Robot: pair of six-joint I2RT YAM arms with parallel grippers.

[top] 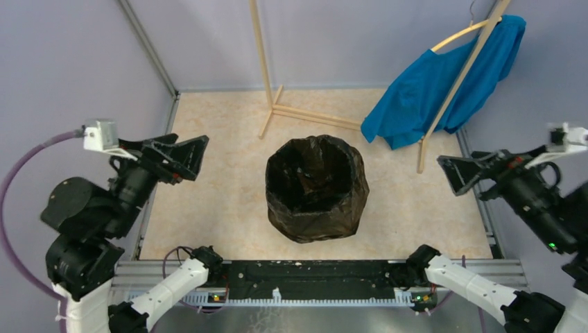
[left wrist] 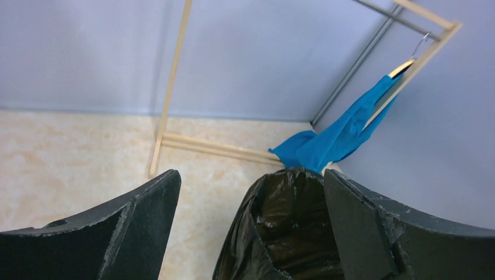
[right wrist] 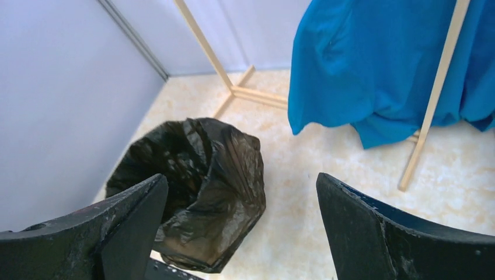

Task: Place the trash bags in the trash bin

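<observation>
At the left edge, the left gripper (top: pixel 196 158) hung above the beige surface (top: pixel 229 208), jaws spread wide and holding nothing. Right of it, the black trash bag (top: pixel 317 187) stood mid-surface, mouth open upward, its plastic draped down all sides so the trash bin beneath could not be seen. Behind stood a wooden rack (top: pixel 267 69) with a blue garment (top: pixel 430 90). At the far right, the right gripper (top: pixel 449 175) was likewise spread wide and held nothing.

The trash bag (top: pixel 317 208) covers the trash bin wholly; the blue garment (right wrist: pixel 362 70) overruns the right wrist view.
</observation>
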